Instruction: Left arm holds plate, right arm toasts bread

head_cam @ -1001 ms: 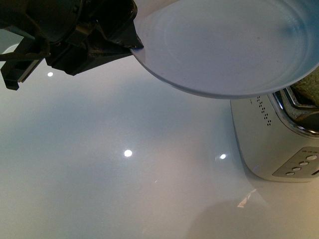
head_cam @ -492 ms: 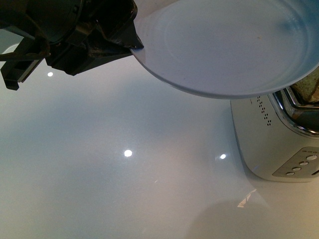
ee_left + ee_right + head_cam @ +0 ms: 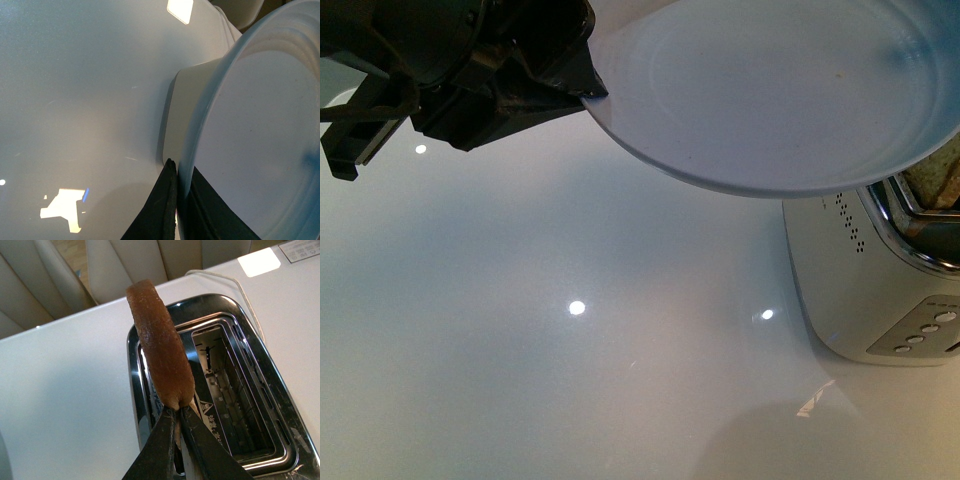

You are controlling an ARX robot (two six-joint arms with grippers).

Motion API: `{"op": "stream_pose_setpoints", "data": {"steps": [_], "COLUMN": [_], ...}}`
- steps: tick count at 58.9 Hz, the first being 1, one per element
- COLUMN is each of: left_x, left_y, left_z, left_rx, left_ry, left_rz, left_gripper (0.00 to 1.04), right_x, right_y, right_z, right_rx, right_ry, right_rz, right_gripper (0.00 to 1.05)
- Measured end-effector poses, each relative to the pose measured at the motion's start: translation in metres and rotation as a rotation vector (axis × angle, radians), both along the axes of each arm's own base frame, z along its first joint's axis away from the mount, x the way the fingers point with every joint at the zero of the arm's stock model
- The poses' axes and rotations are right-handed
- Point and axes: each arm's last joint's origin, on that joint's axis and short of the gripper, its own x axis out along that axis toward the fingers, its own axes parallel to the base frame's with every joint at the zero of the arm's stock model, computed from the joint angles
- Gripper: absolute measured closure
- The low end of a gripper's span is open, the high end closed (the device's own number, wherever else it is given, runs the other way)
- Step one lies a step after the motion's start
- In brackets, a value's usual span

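My left gripper point(image 3: 588, 88) is shut on the rim of the pale blue-grey plate point(image 3: 780, 90) and holds it in the air above the table, to the left of the toaster. In the left wrist view its black fingers point(image 3: 165, 210) pinch the plate's edge point(image 3: 260, 130). My right gripper point(image 3: 176, 412) is shut on the bread point(image 3: 160, 350), a brown slice seen edge-on, held upright over the toaster's left slot. In the front view only a corner of the bread point(image 3: 938, 180) shows beside the plate.
A white toaster with a chrome top point(image 3: 880, 270) stands at the right on the glossy white table point(image 3: 570, 350); its two open slots show in the right wrist view point(image 3: 230, 390). Beige chairs point(image 3: 115, 265) stand beyond the table's far edge.
The bread at the right edge of the front view has shifted slightly over the toaster. The plate and left gripper have not visibly moved.
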Motion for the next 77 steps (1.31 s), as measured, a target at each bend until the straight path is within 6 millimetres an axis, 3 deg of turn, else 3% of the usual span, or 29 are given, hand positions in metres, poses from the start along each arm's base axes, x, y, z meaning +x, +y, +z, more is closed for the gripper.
{"op": "stream_pose_setpoints", "data": {"steps": [13, 32, 37, 42, 56, 68, 77], "left_x": [0.000, 0.000, 0.000, 0.000, 0.000, 0.000, 0.000], "left_y": [0.000, 0.000, 0.000, 0.000, 0.000, 0.000, 0.000], "left_z": [0.000, 0.000, 0.000, 0.000, 0.000, 0.000, 0.000], "left_rx": [0.000, 0.000, 0.000, 0.000, 0.000, 0.000, 0.000], "left_ry": [0.000, 0.000, 0.000, 0.000, 0.000, 0.000, 0.000], "left_rz": [0.000, 0.000, 0.000, 0.000, 0.000, 0.000, 0.000], "left_gripper": [1.02, 1.02, 1.02, 1.02, 1.02, 1.02, 1.02], "right_x": [-0.015, -0.021, -0.021, -0.023, -0.023, -0.027, -0.039], "right_y": [-0.003, -0.002, -0.002, -0.002, -0.003, -0.010, -0.018], "right_z": [-0.025, -0.034, -0.035, -0.037, -0.037, -0.026, -0.014], "right_rx": [-0.013, -0.018, -0.017, -0.016, -0.008, 0.007, 0.006], "right_ry": [0.047, 0.065, 0.067, 0.071, 0.073, 0.044, 0.006], "right_rz": [-0.010, -0.003, 0.002, 0.006, 0.010, -0.001, -0.010], "right_gripper": [1.03, 1.03, 0.92, 0.73, 0.40, 0.08, 0.09]}}
